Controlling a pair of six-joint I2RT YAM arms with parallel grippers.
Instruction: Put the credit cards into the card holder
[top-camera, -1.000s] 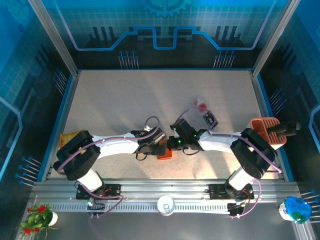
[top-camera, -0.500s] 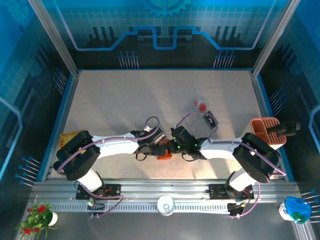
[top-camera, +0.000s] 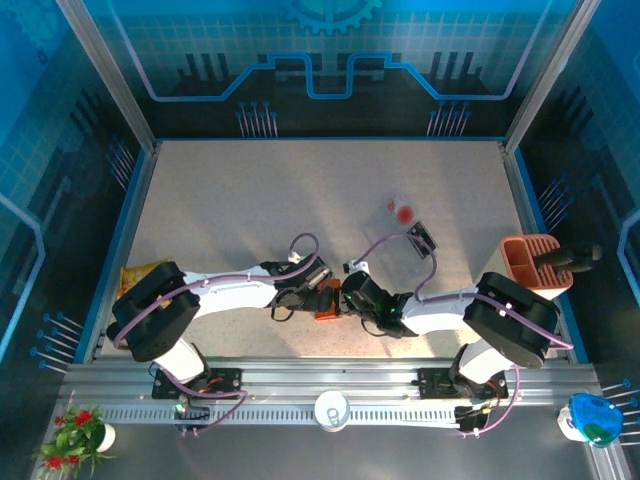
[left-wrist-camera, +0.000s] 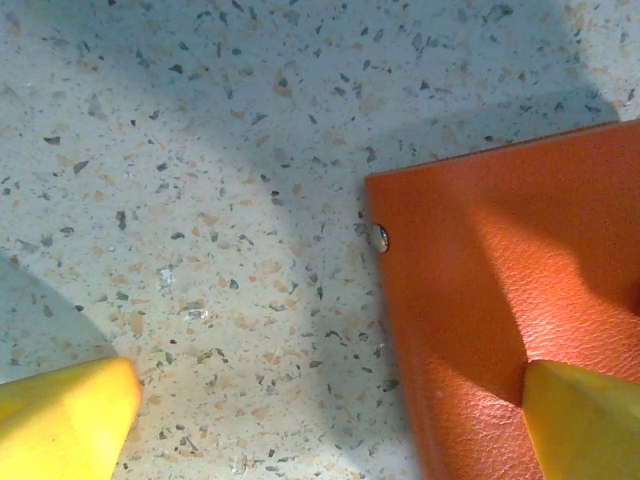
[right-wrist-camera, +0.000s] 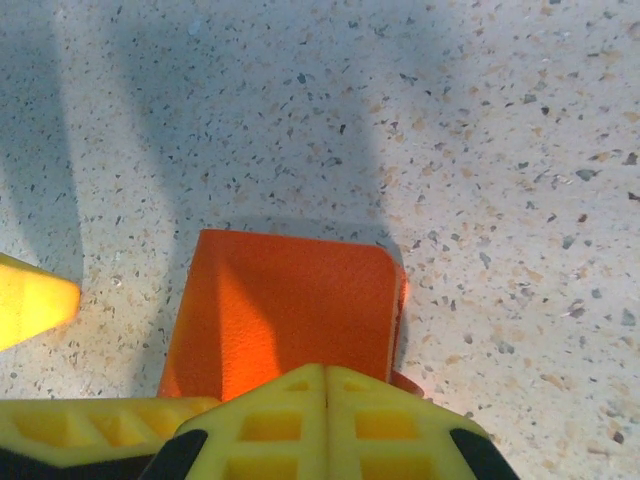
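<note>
Left fingers (left-wrist-camera: 60, 420) stand spread wide, one tip over the orange card holder (left-wrist-camera: 500, 300) lying on the table (left-wrist-camera: 200, 150), the other over bare surface; right fingers (right-wrist-camera: 270, 425) are clenched together at the holder's edge.

A: Card holder (top-camera: 329, 308) location?
B: On the counter (top-camera: 250, 210), middle of near edge; left hand (left-wrist-camera: 320, 420) at its left, right hand (right-wrist-camera: 325, 385) at its right.
A: Others?
B: One card (top-camera: 422, 238) behind, rightward; bin (top-camera: 530, 262) at right edge.
</note>
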